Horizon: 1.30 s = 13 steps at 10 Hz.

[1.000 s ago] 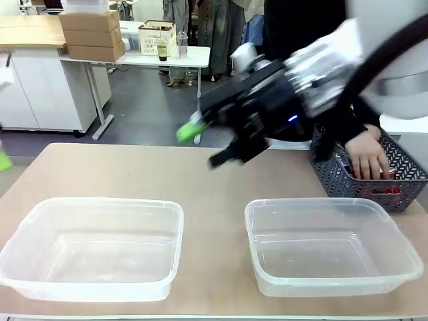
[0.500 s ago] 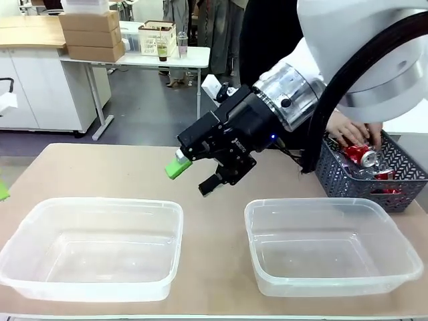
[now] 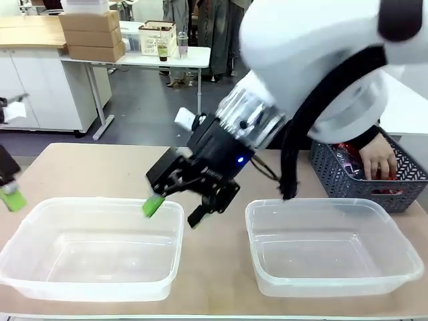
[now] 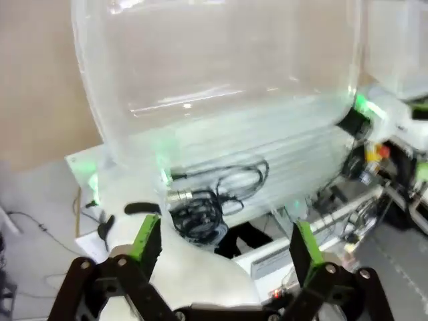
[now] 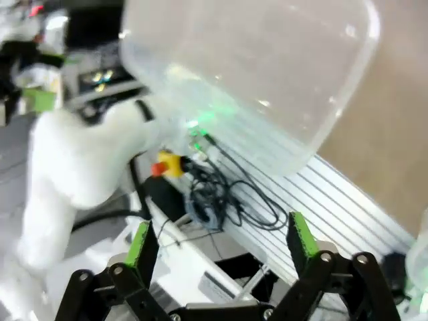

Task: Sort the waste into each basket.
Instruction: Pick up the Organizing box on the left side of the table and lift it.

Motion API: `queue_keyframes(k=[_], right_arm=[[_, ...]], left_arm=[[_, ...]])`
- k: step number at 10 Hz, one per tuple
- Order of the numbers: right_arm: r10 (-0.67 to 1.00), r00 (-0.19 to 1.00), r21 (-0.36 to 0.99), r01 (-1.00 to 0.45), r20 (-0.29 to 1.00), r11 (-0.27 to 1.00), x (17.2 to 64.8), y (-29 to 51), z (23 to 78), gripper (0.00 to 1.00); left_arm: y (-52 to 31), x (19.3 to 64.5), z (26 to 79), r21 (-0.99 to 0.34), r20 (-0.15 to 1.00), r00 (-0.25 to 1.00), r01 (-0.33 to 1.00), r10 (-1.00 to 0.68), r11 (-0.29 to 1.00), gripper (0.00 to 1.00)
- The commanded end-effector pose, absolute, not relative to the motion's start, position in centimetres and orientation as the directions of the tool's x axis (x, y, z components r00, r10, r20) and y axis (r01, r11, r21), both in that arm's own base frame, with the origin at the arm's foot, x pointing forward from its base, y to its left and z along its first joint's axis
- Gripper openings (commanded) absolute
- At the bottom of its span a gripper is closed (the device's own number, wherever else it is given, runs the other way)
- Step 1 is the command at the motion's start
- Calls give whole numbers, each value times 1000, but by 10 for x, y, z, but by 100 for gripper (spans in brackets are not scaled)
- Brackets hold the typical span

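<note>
Change: Over the last second the right arm has swung down and towards the robot's left. Its right gripper, earlier above the table's middle, now hovers at the far right corner of the left tub. The person's hand, which was lifting a red can half a second ago, is now down in the grey basket.
Tubs: We see two clear tubs side by side at the near edge of the table, the left tub and the right tub. Nothing lies in either.
Right gripper: The jaws stand wide apart and hold nothing. One green pad is over the left tub's rim, and the other finger is over the gap between the tubs. In the wrist view the right gripper has both pads spread, with a clear tub beyond them.
Left gripper: It hovers at the table's left edge, just beside the left tub. In its own view the left gripper is spread and bare.
Waste: The red-and-silver waste lies in the grey basket at the far right, under the person's hand.
Beyond: Cardboard boxes are stacked across the room.
</note>
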State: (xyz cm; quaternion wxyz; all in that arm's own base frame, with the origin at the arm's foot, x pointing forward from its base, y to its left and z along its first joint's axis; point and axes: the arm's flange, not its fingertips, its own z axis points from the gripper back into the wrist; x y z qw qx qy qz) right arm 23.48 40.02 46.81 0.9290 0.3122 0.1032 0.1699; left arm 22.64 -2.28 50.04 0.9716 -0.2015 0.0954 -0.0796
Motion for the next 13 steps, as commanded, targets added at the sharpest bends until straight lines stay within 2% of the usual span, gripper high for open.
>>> queue_keyframes(k=[1, 2, 3, 4, 5, 6, 7, 8, 10, 11, 13], right_arm=[[239, 958, 439, -148, -159, 886, 240, 431, 460, 100], [179, 973, 360, -117, -145, 926, 237, 440, 448, 100], [100, 990, 256, -73, -96, 964, 236, 446, 439, 100], [94, 994, 222, -81, -51, 972, 241, 444, 434, 100], [195, 975, 368, -145, -103, 918, 230, 426, 438, 100], [195, 975, 368, -145, -103, 918, 230, 426, 438, 100], [149, 986, 288, -122, -74, 950, 234, 427, 430, 100], [40, 997, 163, -29, -66, 986, 233, 444, 423, 100], [-61, 992, 119, 74, -114, 990, 238, 456, 403, 100], [-102, 988, 111, 115, -119, 987, 243, 457, 397, 100], [-118, 983, 107, 133, -141, 985, 246, 461, 391, 100]], left_arm=[[-22, 198, 458, -280, -121, 993, -45, 11, 959, 100], [-19, 193, 440, -212, -96, 990, -118, 99, 970, 100], [-14, 192, 421, -146, -50, 990, -138, 132, 980, 100], [-5, 198, 413, -135, -54, 992, -122, 116, 983, 100], [-7, 234, 508, -235, -62, 996, -73, 60, 969, 100], [-7, 234, 508, -235, -62, 996, -73, 60, 969, 100], [-7, 234, 508, -235, -62, 996, -73, 60, 969, 100], [-4, 238, 507, -199, -49, 996, -79, 71, 977, 100], [-15, 245, 454, -113, -140, 990, -45, 29, 993, 100], [-9, 248, 423, -8, -148, 986, -84, 82, 996, 100], [-2, 246, 375, -38, -203, 978, -54, 45, 998, 100]])
